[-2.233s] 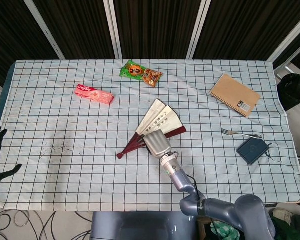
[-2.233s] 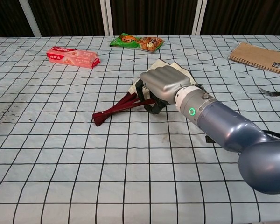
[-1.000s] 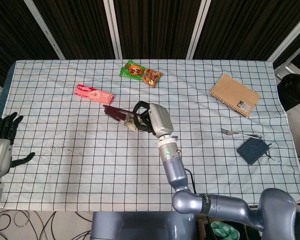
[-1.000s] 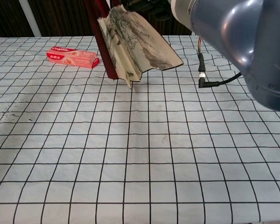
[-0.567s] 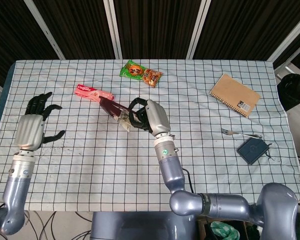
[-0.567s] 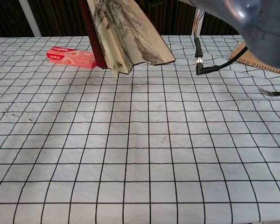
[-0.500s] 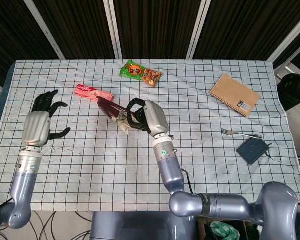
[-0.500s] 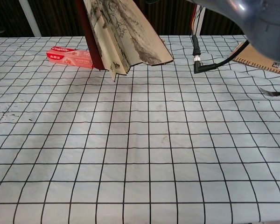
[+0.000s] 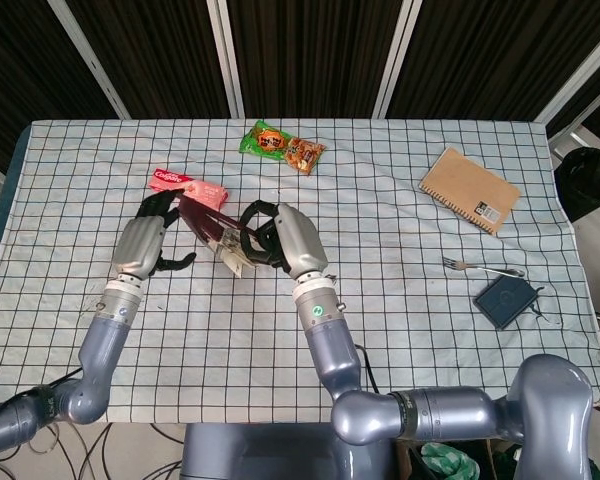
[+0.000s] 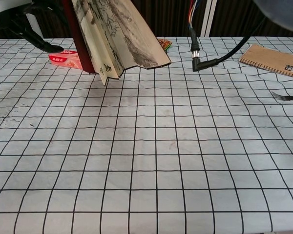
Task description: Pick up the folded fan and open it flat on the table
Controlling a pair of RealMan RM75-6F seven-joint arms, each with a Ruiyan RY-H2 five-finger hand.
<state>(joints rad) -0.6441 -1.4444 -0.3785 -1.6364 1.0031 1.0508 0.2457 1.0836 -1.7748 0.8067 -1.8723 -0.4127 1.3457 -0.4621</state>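
Your right hand (image 9: 280, 240) grips the fan (image 10: 115, 36) aloft, part spread. It looks light, with stiff ribs and fragile paper, so take the dark outer rib. Your left hand (image 9: 145, 243), at the fan's 9 o'clock, is spread and empty.

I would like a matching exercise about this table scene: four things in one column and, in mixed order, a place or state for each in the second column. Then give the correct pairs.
Things:
1. fan
2. toothpaste box
3. notebook
4. fork

Places or states:
A. lies near the table's right far corner
B. held up off the table, partly spread
C. lies on the cloth just beside the dark pouch
D. pink, lies partly behind the left hand

Pairs: 1-B, 2-D, 3-A, 4-C. The right hand holds the fan.
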